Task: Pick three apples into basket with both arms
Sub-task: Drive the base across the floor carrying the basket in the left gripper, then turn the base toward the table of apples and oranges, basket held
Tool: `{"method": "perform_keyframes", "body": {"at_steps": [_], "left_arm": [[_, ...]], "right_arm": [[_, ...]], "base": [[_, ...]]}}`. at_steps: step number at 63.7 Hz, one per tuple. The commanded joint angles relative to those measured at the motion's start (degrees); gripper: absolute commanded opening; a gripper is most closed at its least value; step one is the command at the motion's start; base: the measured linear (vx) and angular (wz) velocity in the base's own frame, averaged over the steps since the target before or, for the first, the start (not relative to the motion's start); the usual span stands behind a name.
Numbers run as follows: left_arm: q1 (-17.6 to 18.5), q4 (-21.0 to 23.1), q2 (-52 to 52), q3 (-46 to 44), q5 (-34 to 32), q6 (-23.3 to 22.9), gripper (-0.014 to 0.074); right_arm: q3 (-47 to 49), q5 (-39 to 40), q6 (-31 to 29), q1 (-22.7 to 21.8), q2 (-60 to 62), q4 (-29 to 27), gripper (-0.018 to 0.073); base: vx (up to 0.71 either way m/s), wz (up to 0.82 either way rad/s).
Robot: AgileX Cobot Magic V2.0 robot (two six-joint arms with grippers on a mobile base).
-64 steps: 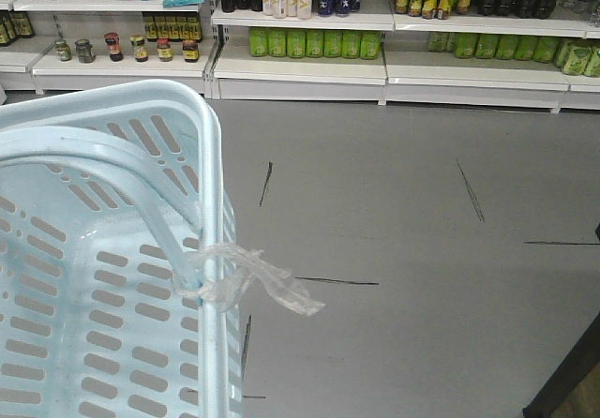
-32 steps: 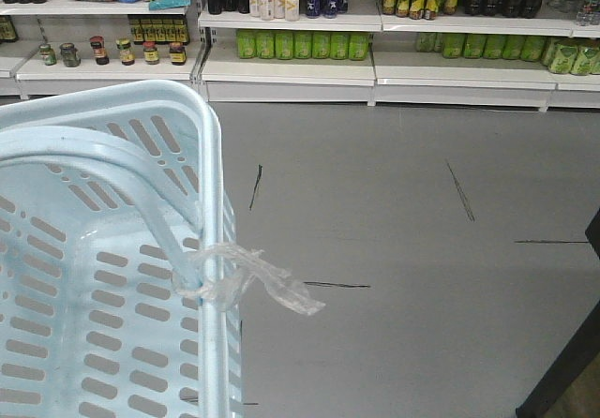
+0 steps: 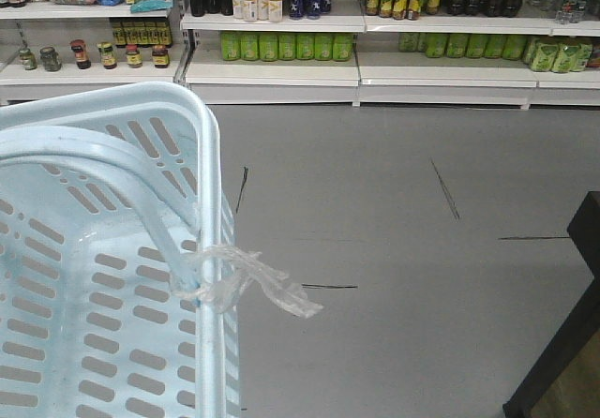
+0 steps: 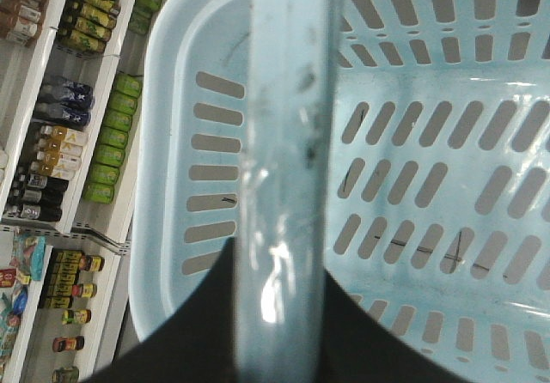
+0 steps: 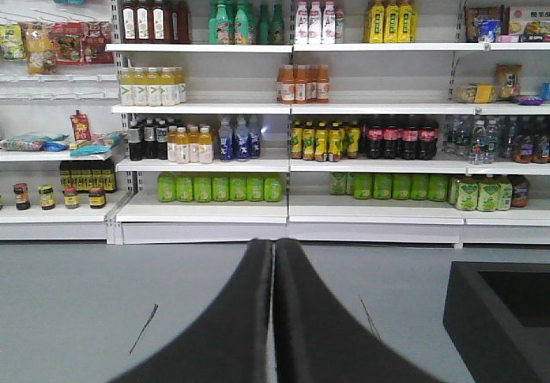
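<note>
The pale blue basket (image 3: 202, 137) fills the left of the front view, hanging above the grey floor, with clear film (image 3: 253, 282) tied where its handle (image 3: 141, 184) meets the rim. In the left wrist view my left gripper (image 4: 279, 314) is shut on the basket's handle (image 4: 288, 142), one black finger on each side of it, and the basket (image 4: 172, 142) below holds nothing. My right gripper (image 5: 274, 254) is shut with nothing between its fingers and faces the shelves. The apples are out of view.
White shop shelves (image 3: 281, 67) with bottles and jars (image 3: 94, 54) run along the far wall, also seen as shelves (image 5: 292, 203) ahead of the right wrist. A black stand (image 3: 562, 343) edges in at the right; the same black stand (image 5: 503, 314) sits low right.
The shelves and floor marks have slid left in the front view and more of the black stand shows at the right. The basket keeps its place in the frame.
</note>
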State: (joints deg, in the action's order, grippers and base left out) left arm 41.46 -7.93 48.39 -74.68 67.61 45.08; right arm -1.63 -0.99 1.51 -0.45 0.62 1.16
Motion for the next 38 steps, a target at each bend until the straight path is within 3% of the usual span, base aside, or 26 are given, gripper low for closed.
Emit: {"method": "perform_keyframes", "body": {"at_steps": [1, 38], "left_arm": [[0.4, -0.1, -0.2, -1.8, -4.8, -0.8, -0.0006], [0.4, -0.1, -0.2, -1.8, -4.8, -0.8, -0.0006]], "right_arm": [[-0.8, 4.1, -0.5, -0.1, 0.6, 0.2, -0.0009], [-0.8, 4.3, -0.5, -0.1, 0.6, 0.2, -0.0009]], "base": [[0.03, -0.13], [0.07, -0.31]]}}
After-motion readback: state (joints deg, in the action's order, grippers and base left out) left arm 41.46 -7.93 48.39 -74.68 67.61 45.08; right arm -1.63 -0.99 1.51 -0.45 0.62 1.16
